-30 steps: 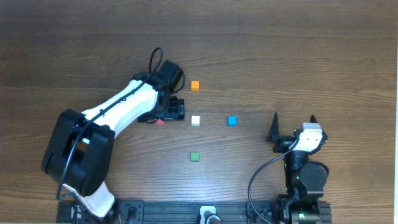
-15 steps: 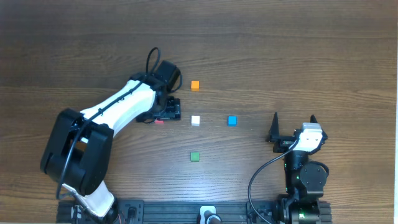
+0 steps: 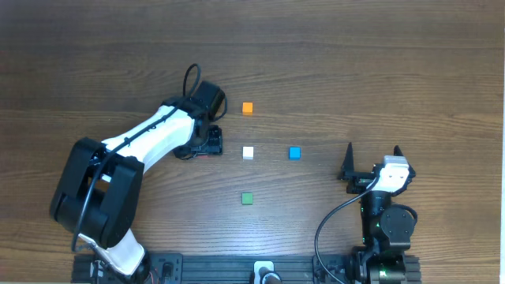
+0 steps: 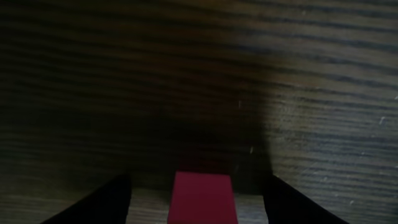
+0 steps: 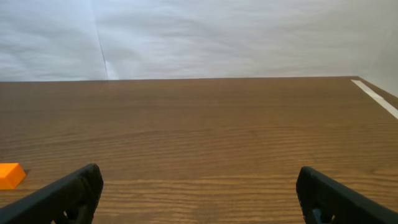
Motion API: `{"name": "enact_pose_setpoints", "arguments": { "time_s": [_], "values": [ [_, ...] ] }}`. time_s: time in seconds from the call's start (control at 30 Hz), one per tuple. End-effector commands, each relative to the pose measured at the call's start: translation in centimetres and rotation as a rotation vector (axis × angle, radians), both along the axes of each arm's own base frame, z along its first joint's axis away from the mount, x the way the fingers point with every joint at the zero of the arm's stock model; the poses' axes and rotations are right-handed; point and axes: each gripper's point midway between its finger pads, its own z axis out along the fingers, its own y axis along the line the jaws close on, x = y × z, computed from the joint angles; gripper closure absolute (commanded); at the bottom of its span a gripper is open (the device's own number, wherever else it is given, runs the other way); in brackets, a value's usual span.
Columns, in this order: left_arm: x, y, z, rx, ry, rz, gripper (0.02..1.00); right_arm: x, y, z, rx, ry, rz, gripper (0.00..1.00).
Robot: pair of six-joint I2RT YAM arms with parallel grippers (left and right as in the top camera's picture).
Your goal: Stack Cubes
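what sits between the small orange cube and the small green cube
The small white cube lies between the small orange cube and the small green cube, roughly in line with both and touching neither. The top view shows this.

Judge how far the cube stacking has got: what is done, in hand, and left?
Done: nothing. The orange cube, white cube, blue cube and green cube lie apart on the table, none stacked. In hand: the left tool is down around the red cube, open, not gripping. Left: grip, lift, build the stack. The right tool sits open near its base.
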Motion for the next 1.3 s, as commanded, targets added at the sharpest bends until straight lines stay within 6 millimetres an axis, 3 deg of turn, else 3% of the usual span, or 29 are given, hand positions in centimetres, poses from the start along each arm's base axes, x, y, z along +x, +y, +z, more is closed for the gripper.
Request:
{"name": "enact_pose_setpoints", "arguments": {
  "time_s": [0.03, 0.33, 0.6, 1.3],
  "values": [
    [-0.9, 0.6, -1.2, 0.016, 0.032, -0.003, 0.343, 0.0, -0.3, -0.2, 0.005, 0.005, -0.018, 0.009],
    [-0.9, 0.6, -1.0, 0.014, 0.026, -0.010, 0.430, 0.0, -0.3, -0.2, 0.005, 0.005, -0.018, 0.007],
    [-0.5, 0.4, 0.3, -0.006, -0.006, -0.014, 0.524, 0.0, -0.3, -0.2, 0.005, 0.005, -0.018, 0.009],
    [-0.6, 0.2, 0.6, -0.018, -0.007, -0.014, 0.755, 0.0, -0.3, -0.2, 0.005, 0.005, -0.018, 0.009]
  ]
}}
